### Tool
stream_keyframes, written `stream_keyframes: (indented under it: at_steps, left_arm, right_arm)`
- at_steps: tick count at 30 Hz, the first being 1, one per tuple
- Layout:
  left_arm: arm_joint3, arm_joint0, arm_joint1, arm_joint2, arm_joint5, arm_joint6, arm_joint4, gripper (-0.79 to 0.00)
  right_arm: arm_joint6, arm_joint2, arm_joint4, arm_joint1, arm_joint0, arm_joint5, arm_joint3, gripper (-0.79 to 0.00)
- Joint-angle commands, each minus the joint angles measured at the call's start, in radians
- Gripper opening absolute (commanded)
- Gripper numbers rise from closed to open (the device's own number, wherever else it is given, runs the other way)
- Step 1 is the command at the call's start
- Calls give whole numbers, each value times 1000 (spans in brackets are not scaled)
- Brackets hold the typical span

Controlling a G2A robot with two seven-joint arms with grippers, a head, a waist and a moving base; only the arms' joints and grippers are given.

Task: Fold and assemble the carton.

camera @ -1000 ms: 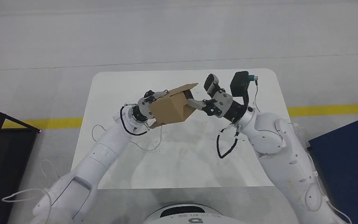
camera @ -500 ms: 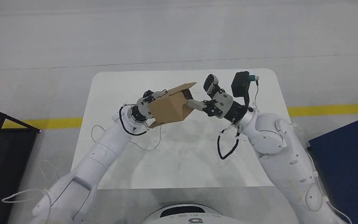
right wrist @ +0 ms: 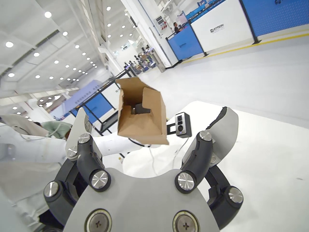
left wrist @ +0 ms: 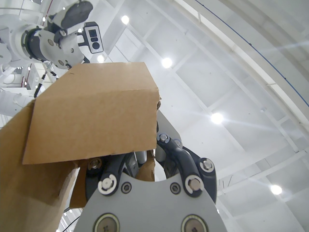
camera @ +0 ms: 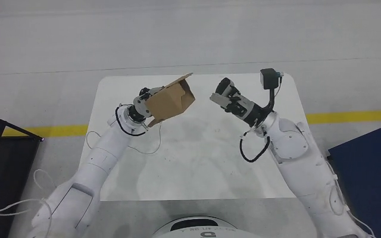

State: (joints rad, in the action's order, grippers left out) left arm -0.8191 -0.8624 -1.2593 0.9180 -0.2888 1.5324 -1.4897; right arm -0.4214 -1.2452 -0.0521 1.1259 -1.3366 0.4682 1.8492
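Note:
A brown carton [camera: 171, 100] is held in the air over the back left of the white table [camera: 196, 166], one flap sticking up at its far corner. My left gripper [camera: 147, 106] is shut on the carton's wall [left wrist: 91, 112]; one dark finger [right wrist: 141, 109] shows inside the carton's open end [right wrist: 142, 114]. My right gripper [camera: 219, 99] hangs open a short way to the right of the carton, not touching it, and faces the open end. In the right wrist view its fingers [right wrist: 80, 126] stand wide with nothing between them.
The table's bare top stretches below and in front of both arms. A black frame [camera: 12, 149] stands off the table's left side and a dark blue block [camera: 360, 154] off its right. A yellow floor line [camera: 59, 130] shows on both sides of the table.
The right gripper, which was at the carton's right end, has come off it and drawn back. The left arm has carried the carton left and toward the table's back, tilting it.

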Motion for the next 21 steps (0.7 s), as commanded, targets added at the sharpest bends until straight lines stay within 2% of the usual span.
stream_keyframes:
  at_steps: [1,4,13,15,18,21]
  left_arm:
    - [20,25,6,2,-4,-5,24,-785]
    - [37,58,17,1,-8,-9,63,-785]
    - [37,58,17,1,-8,-9,63,-785]
    - [23,47,17,3,5,-36,69,-785]
    - [-49,14,17,17,68,-65,85,-785]
    - [-60,7,12,12,95,-116,116,-785]
  right_arm:
    - [-22,20,143,5,18,-17,-19,0]
    - [-22,20,143,5,18,-17,-19,0]
    - [-22,20,143,5,18,-17,-19,0]
    - [-16,26,168,6,14,-13,-15,0]
    - [-67,56,486,17,15,61,-50,0]
    - [-142,61,743,24,42,77,-96,0]
